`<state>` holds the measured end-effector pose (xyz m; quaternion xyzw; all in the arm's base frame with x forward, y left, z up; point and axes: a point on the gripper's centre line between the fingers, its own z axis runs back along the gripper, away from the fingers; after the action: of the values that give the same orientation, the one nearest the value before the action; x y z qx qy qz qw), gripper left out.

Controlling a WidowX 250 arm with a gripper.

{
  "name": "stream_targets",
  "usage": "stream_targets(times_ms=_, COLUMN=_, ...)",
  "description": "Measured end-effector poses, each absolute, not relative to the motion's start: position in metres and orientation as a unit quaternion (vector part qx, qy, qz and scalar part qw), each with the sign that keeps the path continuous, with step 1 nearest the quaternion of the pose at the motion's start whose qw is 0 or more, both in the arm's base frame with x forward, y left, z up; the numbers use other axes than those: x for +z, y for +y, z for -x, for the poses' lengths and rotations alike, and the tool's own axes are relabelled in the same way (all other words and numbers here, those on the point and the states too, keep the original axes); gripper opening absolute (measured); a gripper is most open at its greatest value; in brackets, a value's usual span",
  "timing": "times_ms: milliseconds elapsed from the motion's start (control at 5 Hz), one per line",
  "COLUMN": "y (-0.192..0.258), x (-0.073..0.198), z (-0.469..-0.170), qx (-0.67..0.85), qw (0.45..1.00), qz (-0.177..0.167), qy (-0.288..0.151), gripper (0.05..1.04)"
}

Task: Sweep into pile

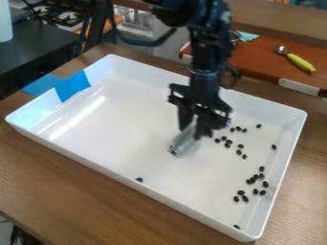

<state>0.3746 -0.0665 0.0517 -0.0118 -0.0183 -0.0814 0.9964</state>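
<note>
Over the middle-right of a white tray [121, 167], the black gripper [194, 125] hangs down, shut on a silvery metal bar [183, 142]. The bar is tilted, its lower end at or just above the tray floor. Small black beans [240, 152] lie scattered to the right of the gripper, and a denser group of beans [256, 177] lies by the tray's right wall. One bean [139, 179] is alone near the front wall, and another bean [236, 227] is at the front right corner.
The tray's raised walls surround the work area on a brown wooden table [76, 191]. Blue tape [72, 86] covers part of the left wall. Behind, a green-handled scoop [298, 61] rests on a reddish-brown surface, and a dark stove stands at the upper left.
</note>
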Motion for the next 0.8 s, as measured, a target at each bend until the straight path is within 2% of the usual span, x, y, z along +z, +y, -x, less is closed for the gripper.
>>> stream_targets(times_ms=200, y=-0.096, x=0.052, z=-0.369, qx=-0.101, qw=0.994, qz=0.026, qy=-0.008, gripper=0.351)
stream_targets(times_ms=800, y=-0.142, x=0.056, z=-0.355, qx=-0.115, qw=0.991, qz=0.067, qy=0.021, gripper=0.351)
